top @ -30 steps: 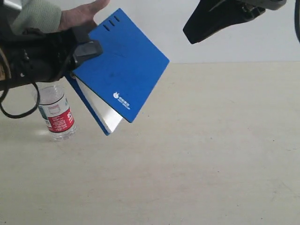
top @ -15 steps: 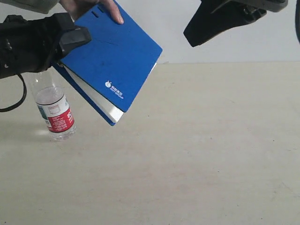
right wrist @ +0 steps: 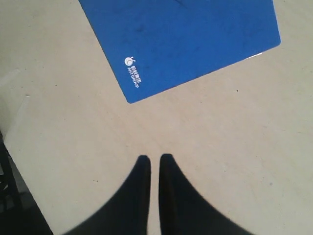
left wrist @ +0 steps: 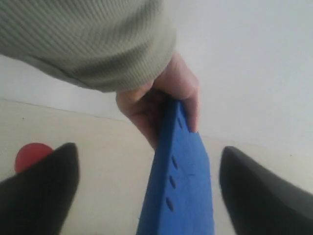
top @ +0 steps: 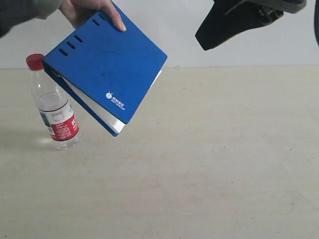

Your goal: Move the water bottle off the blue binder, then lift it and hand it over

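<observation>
L gripper (left wrist: 149,147) backed off; blue binder (left wrist: 178,186) clear of its spread jaws.

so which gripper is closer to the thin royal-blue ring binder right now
Left. The left gripper has its open jaws drawn back from the slotted edge of the thin royal-blue ring binder; the right gripper, shut, hangs well apart from it.

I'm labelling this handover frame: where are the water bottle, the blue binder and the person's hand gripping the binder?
water bottle (top: 52,102), exterior view, clear body above the label.
blue binder (top: 107,69), exterior view, middle of the front cover.
person's hand (top: 87,11), exterior view, middle of the hand.
</observation>
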